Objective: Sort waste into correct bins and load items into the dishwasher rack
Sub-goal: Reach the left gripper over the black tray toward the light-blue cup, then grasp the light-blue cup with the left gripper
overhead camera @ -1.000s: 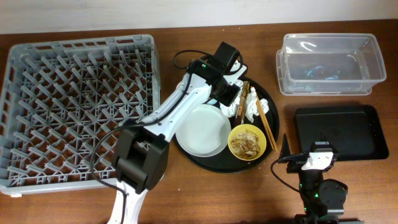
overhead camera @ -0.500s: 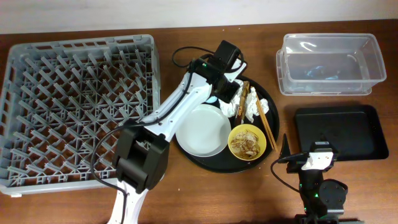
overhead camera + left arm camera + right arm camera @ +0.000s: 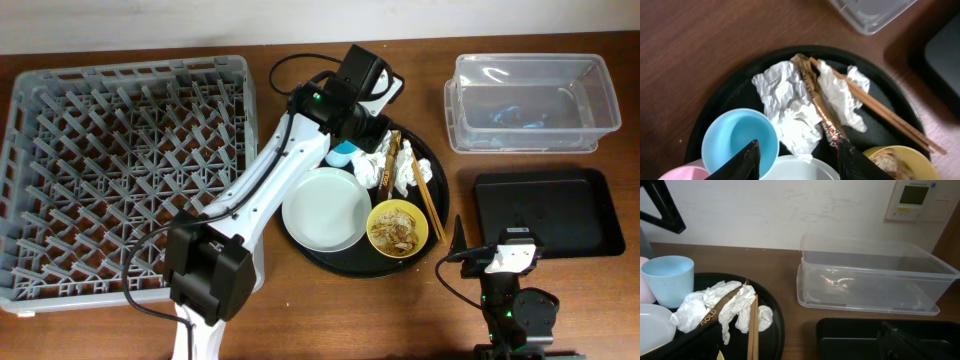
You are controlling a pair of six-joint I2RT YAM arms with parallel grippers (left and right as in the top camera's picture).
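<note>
2 arms: L arm works over the round tray [image 3: 345, 262]. R arm sits parked just off the round tray's front-right rim.
Change: vs. 1 s ago, L arm has pulled back toward the round tray's far rim and its elbow has swung left. Nothing came away with it.
Uncovered: blue cup [image 3: 343, 152], upright on the round tray's far-left part. It was hidden under the wrist before.
L gripper [image 3: 797, 146]: fingers part open, empty, hanging over the napkins [image 3: 787, 105] beside the blue cup.
R gripper [image 3: 458, 238]: wide open.
Waste: napkins lie on the round tray's right half, with a brown wrapper [image 3: 815, 95] across them. The scraps [image 3: 398, 230] sit in the yellow bowl [image 3: 425, 228] at the front-right.
Dishes: plate [image 3: 323, 208] front-left on the round tray. Pink cup [image 3: 682, 173] just beside the blue cup. Chopsticks [image 3: 425, 185] along the right side.
Bins: clear tub [image 3: 527, 148] off the round tray's far-right. Flat black tray [image 3: 545, 215] off its near-right. No napkins or scraps seen in either.
Rack [image 3: 130, 68]: left of the round tray, no dishes in it.
Meaning (est.): a re-aim, not a finished pick. Sorting and loading not yet begun.
Next (est.): with the blue cup exposed, a grasp on its rim or on a napkin is open.
Risk: napkins touch wrapper and chopsticks, so a careless pinch may drag them along.
</note>
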